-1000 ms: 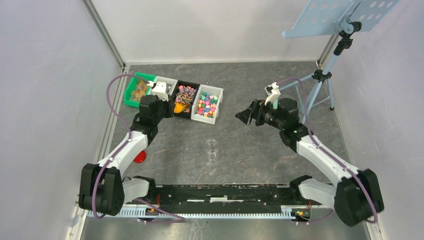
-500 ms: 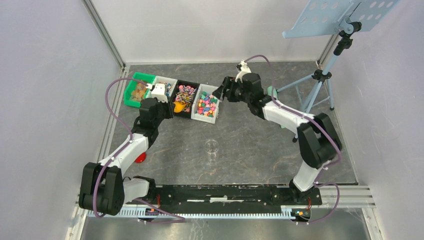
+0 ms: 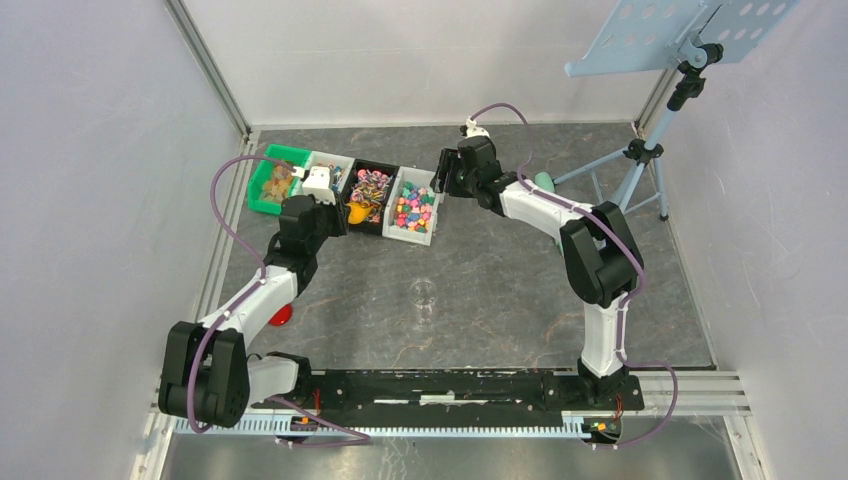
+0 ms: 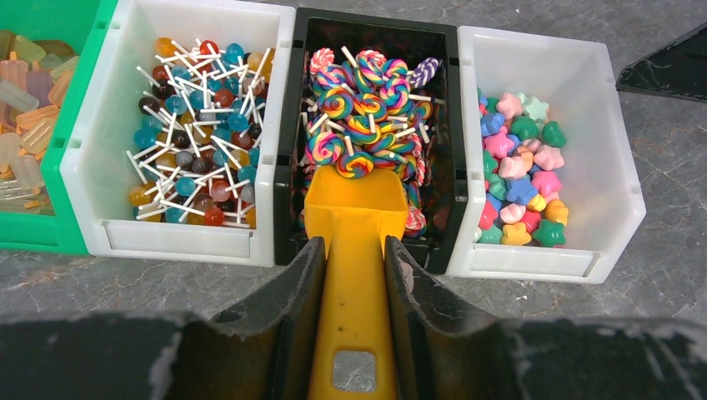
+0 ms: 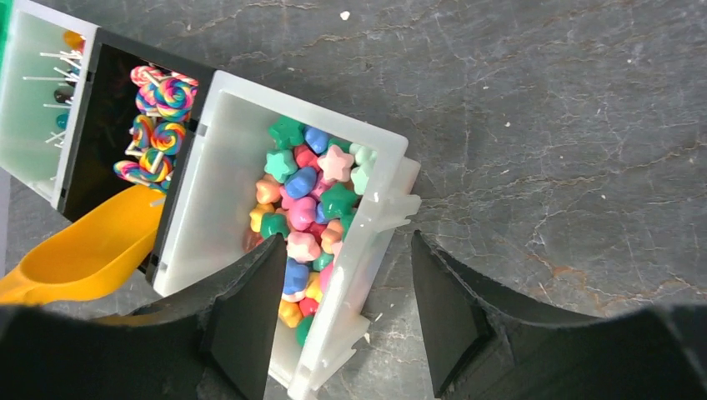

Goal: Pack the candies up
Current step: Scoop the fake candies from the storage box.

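Finds left gripper [image 4: 352,252] clenched on scoop [image 4: 354,208] handle, bowl nosed into black bin [image 4: 375,17] among lollipops [image 4: 358,108]; finds right gripper [image 5: 343,250] spread, jaws straddling one end wall of white bin [image 5: 379,221], gripping nothing; locates candies [image 5: 304,200] heaped loose in that bin; judges them light, hard, slick, prone to roll; advises scooping from under the heap, not pinching singly.

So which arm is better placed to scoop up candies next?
Left. The left gripper is shut on the orange scoop, whose mouth sits in the black bin against the swirl lollipops. The right gripper holds no tool; its open jaws straddle the white bin's end wall.
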`<action>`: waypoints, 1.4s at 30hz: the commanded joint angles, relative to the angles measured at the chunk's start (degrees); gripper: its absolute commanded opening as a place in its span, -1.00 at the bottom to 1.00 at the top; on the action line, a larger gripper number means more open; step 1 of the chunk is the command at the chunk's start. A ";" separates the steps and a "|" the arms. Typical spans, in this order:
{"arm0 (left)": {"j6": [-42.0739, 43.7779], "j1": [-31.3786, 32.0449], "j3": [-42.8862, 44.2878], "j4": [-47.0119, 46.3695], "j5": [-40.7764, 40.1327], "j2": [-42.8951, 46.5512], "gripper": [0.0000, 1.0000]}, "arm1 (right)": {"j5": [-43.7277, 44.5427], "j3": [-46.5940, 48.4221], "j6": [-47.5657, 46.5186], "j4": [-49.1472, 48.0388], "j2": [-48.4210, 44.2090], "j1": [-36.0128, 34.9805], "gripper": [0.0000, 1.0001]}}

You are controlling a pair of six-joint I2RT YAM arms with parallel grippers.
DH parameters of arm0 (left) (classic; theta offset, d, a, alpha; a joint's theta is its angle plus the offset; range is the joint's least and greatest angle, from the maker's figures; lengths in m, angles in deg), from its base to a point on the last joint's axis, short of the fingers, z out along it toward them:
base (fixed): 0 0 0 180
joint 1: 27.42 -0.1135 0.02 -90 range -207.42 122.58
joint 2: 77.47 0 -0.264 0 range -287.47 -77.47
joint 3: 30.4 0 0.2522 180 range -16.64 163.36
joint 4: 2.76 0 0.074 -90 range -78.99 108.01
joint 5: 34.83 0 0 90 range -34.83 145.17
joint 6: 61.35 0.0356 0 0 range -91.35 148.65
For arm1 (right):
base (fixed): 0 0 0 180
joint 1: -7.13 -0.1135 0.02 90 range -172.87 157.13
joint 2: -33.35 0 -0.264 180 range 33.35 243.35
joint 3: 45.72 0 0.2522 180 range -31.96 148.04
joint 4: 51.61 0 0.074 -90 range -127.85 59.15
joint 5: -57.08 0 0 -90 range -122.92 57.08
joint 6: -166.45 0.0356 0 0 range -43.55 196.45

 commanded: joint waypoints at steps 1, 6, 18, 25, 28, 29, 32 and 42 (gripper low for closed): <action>-1.17 -0.97 -0.72 4.12 -3.12 -1.89 -0.95 | -1.27 2.12 1.42 -2.41 2.90 -0.11 0.21; -3.78 -0.97 -0.43 1.92 -3.48 -3.13 -0.95 | -4.14 2.22 3.80 -2.68 5.44 -0.09 0.02; -10.20 1.20 -2.44 -4.40 -7.92 -3.55 -0.95 | -7.59 -3.84 6.63 -6.74 4.80 -0.56 -0.77; -14.78 7.09 -3.79 -6.62 -13.55 -5.41 -0.95 | -8.47 -5.20 7.07 -7.26 3.81 -1.01 -1.00; -17.60 8.17 -6.08 -9.73 -15.19 -5.92 -0.95 | -9.11 -6.14 6.86 -7.25 3.29 -1.01 -1.00; -18.06 8.55 -6.90 -10.59 -15.76 -5.81 -0.95 | -9.36 -6.46 6.56 -7.15 3.10 -1.00 -1.00; -18.27 9.74 -7.92 -11.55 -17.68 -6.02 -0.95 | -9.83 -8.14 5.92 -7.37 2.08 -0.99 -1.00; -16.05 10.52 -10.80 -17.95 -26.14 -7.52 -0.95 | -12.54 -11.87 4.64 -11.32 0.05 -1.01 -1.00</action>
